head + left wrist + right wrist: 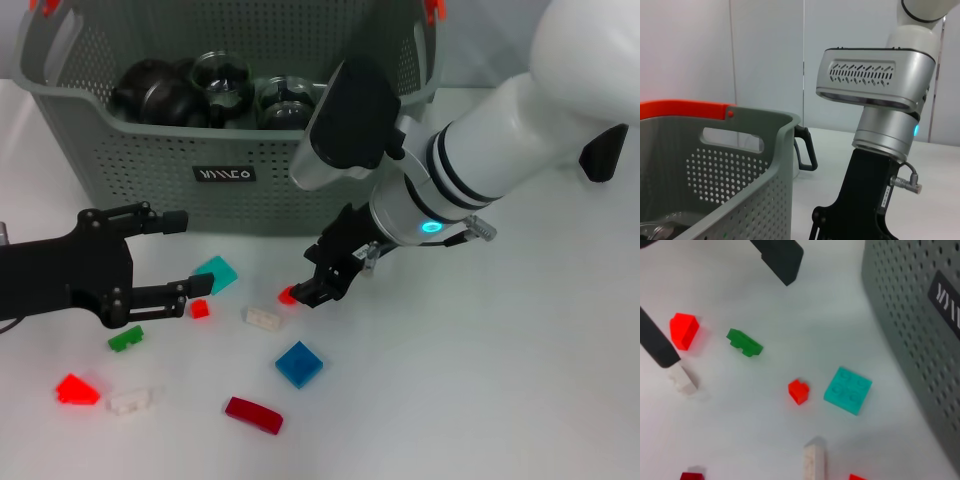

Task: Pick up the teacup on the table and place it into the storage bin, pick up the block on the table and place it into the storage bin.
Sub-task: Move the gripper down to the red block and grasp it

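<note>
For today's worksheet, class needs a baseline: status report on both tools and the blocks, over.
Right tool down at a small red block, grip unclear. Left tool open, hovering beside the teal block. Teaware already in the bin. Blocks scattered on the table, nothing obstructing.

From the head camera I looked forward and down over the table [520, 400], with the storage bin [150, 170] at the far edge. My left wrist camera faced sideways, close to the bin's rim [775, 135]. My right wrist camera pointed down, near the scattered blocks; it and the head camera shared the teal block [216, 273] [848, 390].
</note>
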Available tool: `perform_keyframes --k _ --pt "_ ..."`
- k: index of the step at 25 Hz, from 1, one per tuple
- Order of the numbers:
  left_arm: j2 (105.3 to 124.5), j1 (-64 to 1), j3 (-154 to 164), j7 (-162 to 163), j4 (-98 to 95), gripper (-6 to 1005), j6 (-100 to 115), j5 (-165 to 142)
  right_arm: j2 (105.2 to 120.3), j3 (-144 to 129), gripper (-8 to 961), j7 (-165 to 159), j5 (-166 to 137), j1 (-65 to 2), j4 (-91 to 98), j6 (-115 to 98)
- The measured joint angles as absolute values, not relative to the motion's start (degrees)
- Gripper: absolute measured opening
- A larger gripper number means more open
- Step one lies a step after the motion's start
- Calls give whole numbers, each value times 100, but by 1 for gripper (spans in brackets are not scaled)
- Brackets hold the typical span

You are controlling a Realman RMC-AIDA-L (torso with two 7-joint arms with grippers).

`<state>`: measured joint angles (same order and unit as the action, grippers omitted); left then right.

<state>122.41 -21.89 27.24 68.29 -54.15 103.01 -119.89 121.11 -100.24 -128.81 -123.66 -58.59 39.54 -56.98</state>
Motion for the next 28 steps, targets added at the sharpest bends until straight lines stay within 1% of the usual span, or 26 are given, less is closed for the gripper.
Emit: perform_keyframes --k 16,28 --pt "12252 -2191 2736 6820 -5385 785 10301 -11988 12144 -11022 560 -12850 -11594 -5662 3783 -4564" --pt "12243 -2225 2742 6820 -5333 785 10291 -11988 12155 -11167 550 -12840 -11477 -5548 3758 -4309"
